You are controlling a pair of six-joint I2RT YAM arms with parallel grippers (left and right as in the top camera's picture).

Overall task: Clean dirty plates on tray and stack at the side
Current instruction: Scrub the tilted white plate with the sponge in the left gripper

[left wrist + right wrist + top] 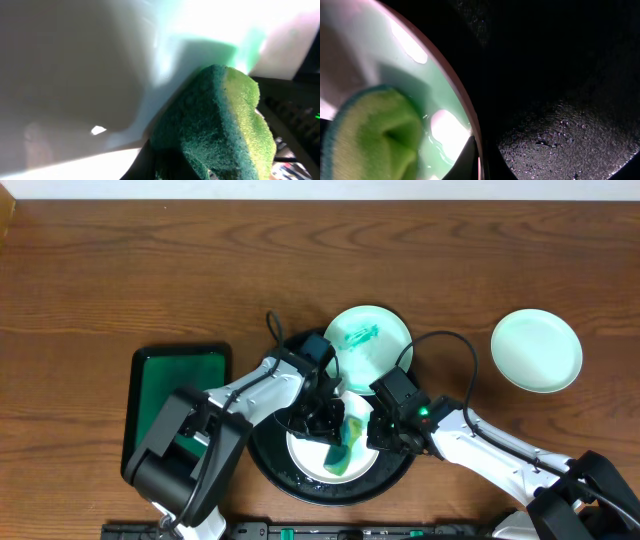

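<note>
Overhead, your left gripper [322, 420] is reaching in over the tray [270, 465] from the left and is clamping the sponge [350, 442], which is pressing down on the white plate [305, 452] at the tray's near side. Looking through the left wrist, you are seeing the sponge [215, 125] filling the lower right, dark green scouring face beside yellow-green foam, bearing against the pale plate [75, 75]; the fingers themselves are not showing clearly there. Your right gripper [383, 430] is sitting at the right edge of that same plate, just beside the sponge. Through the right wrist, a dark fingertip [470, 160] is meeting the plate's [445, 100] rim, and the jaws are closed. In that view the sponge [375, 135] is folding in on itself at lower left, and wet patches are shining on the plate next to it, with the tray's [570, 125] black, speckled surface taking up the right side. Farther out, the smeared plate [367, 340], carrying green marks, is lying at the tray's far side, its edge overlapping the rim. A plain mint plate [536, 350] is resting on the table [100, 280] well to the right, apart from the tray. A green tray [180, 380] is lying to the left, partly under your left arm.
</note>
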